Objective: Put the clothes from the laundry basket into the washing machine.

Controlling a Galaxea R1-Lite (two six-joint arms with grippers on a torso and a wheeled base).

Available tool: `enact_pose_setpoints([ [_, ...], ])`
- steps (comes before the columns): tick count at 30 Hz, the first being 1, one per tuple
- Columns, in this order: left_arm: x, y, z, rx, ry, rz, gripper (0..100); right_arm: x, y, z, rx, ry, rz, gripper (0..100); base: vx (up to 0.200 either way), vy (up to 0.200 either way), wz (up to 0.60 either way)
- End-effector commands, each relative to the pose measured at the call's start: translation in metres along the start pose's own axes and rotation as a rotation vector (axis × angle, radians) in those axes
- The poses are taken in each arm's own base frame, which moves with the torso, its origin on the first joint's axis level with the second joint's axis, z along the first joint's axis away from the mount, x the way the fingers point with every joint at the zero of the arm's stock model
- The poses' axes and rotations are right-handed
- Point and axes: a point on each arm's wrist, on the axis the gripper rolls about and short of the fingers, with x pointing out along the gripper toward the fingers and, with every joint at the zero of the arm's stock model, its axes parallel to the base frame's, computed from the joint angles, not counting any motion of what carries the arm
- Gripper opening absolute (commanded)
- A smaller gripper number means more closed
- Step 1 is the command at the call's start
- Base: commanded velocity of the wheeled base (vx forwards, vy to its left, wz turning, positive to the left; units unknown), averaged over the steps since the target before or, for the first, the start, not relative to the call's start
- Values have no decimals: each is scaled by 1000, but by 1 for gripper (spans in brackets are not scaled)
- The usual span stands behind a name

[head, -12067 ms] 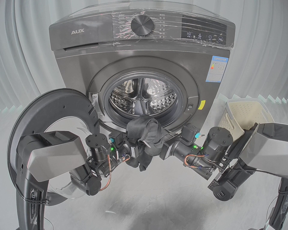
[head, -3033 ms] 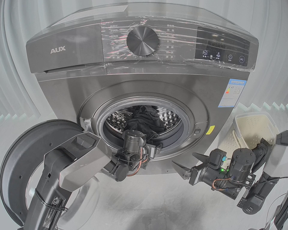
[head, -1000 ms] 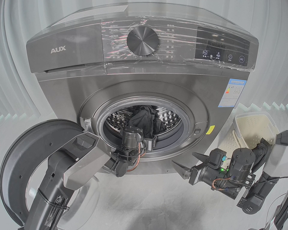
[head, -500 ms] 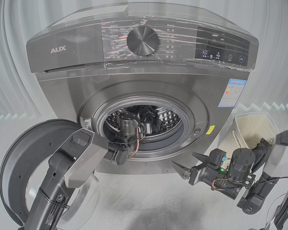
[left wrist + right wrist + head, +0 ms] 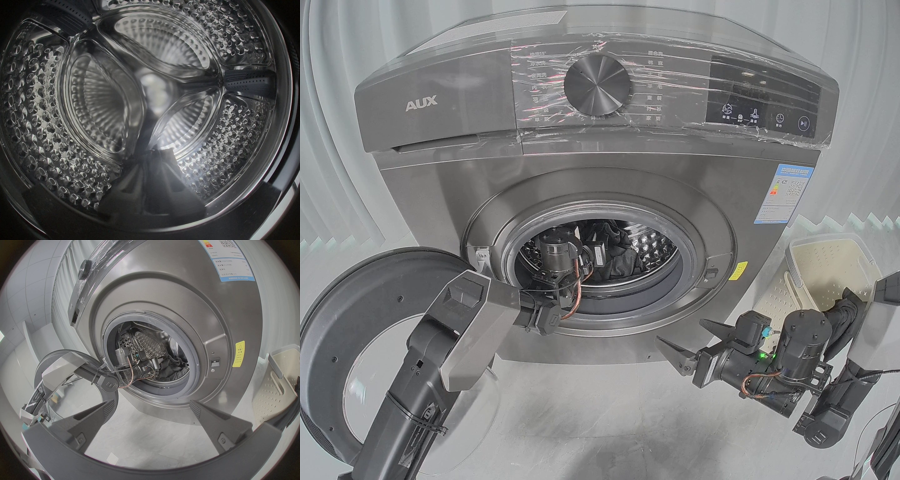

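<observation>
The grey washing machine (image 5: pixel 600 169) stands with its door (image 5: pixel 356 325) swung open to the left. My left arm reaches through the opening, and my left gripper (image 5: pixel 595 251) is inside the drum (image 5: pixel 103 103), starting to open, with a black garment (image 5: pixel 615 253) bunched just right of it. In the left wrist view the dark fingers are close together low in front of the drum's back wall. In the right wrist view the garment (image 5: pixel 172 368) sags toward the drum's front lip. My right gripper (image 5: pixel 681 332) hangs open and holds nothing, in front of the machine below the opening, fingers (image 5: pixel 93 418) spread wide.
A cream laundry basket (image 5: pixel 831 265) stands on the floor to the right of the machine, beside my right arm, also seen in the right wrist view (image 5: pixel 281 380). The open door takes up the floor space on the left. Grey floor lies in front.
Over the last second my left arm pushed up and deeper into the drum, carrying the black garment in with it. The right arm kept still. The view came closer than 12 s ago.
</observation>
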Motion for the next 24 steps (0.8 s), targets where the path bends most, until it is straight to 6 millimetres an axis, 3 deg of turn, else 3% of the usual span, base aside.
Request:
enact_pose_setpoints([
  [1,-1,-1,-3,-6,4,-1,100,0,0,0,0,1,0,100,0,0,0],
  [7,-5,-4,-8,-8,31,-6,100,0,0,0,0,1,0,100,0,0,0],
  [14,-17,-17,1,-6,54,-28,100,0,0,0,0,-2,-1,100,0,0,0],
  [21,-53,-47,13,15,135,-88,100,-1,0,2,1,-10,0,100,0,0,0],
  [24,-61,-51,15,25,151,-99,100,-1,0,2,1,-9,-1,100,0,0,0],
])
